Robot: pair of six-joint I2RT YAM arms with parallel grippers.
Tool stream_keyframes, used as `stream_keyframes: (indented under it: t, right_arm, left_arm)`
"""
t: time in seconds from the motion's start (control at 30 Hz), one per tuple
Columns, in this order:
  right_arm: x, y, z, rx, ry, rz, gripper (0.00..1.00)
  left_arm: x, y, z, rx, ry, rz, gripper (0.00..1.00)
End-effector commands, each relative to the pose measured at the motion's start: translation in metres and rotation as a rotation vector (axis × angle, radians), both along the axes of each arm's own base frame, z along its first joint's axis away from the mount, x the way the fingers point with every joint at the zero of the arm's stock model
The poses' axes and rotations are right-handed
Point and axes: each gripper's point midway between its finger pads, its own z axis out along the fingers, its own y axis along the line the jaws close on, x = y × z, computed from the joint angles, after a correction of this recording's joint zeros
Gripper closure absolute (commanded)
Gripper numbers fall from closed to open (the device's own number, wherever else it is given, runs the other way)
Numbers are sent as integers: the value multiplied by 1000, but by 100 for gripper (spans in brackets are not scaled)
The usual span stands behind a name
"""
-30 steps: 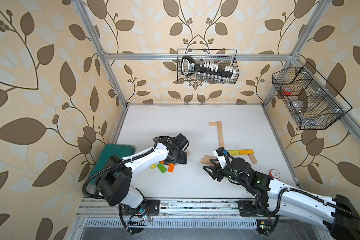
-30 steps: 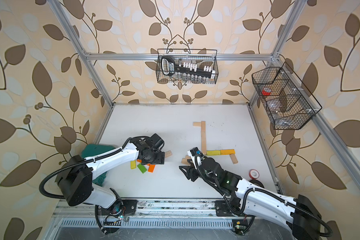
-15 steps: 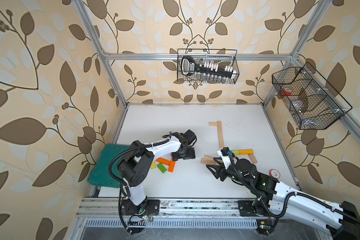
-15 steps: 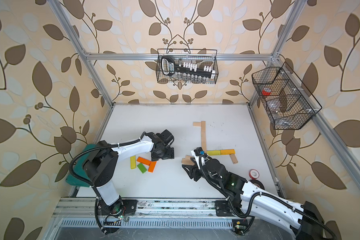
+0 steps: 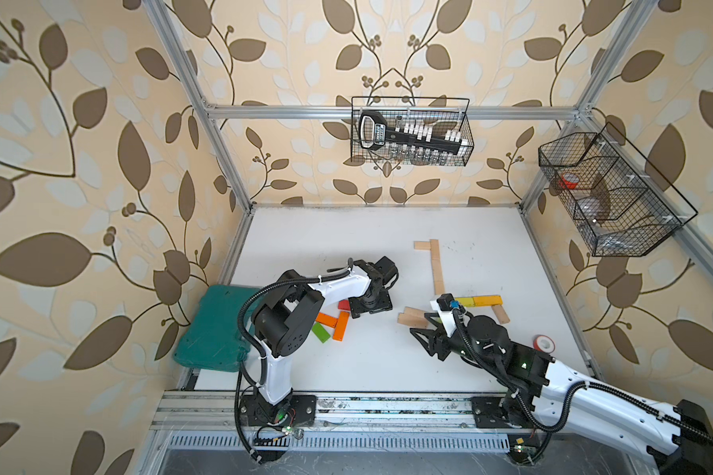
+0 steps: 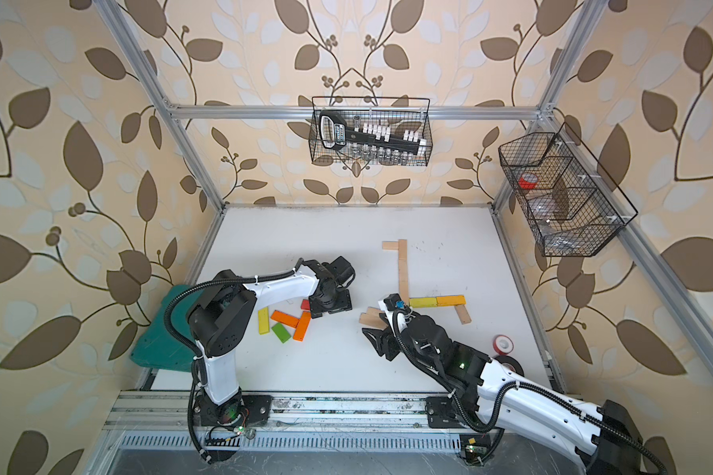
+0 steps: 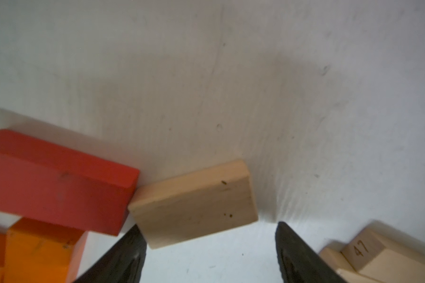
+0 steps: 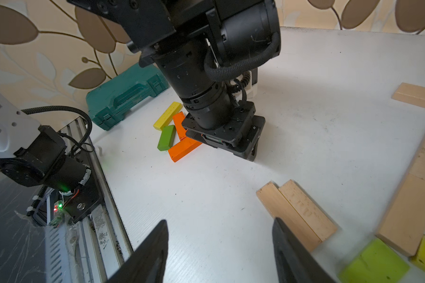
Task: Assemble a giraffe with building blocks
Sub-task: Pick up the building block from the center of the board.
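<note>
The pale plank [image 7: 194,203], touching a red block [image 7: 54,181] on the table [image 7: 231,73], was hidden from above by the left gripper [image 7: 207,226], pointed down, jaws open. The right gripper [image 8: 220,220] was held well above the table, jaws open, empty.

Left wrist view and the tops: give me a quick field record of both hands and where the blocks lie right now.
left hand: open, straddling the short pale plank, not clamped
short pale plank: flat on the table, one corner at the red block
right hand: open, empty, next to the two pale planks lying side by side
built so far: long pale line with short cross piece; green-and-yellow row; slanted pale plank
loose pile by left arm: orange blocks, green block, yellow block
</note>
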Motion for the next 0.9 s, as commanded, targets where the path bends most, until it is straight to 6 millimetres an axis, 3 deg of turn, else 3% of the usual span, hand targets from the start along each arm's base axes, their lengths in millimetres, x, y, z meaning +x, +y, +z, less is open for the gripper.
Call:
stream_keyframes:
  t: [0.0,0.4,0.47,0.6,0.73,0.87]
  right_arm:
    - [-1,-4,-8,-29,-12,-4,36]
    - [-2,-5,-14,-38,-9,-2,35]
    - [-2,-6,-16,-39,-6,-6,35]
    - [-2,-7,-18,-42,-1,-8,35]
    - [-1,-7,-18,-41,0,-13,35]
    - [0,-6,-15,-42,-2,-17,35]
  left_arm:
    - [9,4,-3,61,-21,16,21]
    - [16,15,-13,180,-5,-61,25]
    - [17,13,-16,184,2,-85,30]
    - [21,10,-16,184,7,-128,50]
    - [35,15,-8,187,-6,-165,54]
    - [68,29,10,178,-36,-195,55]
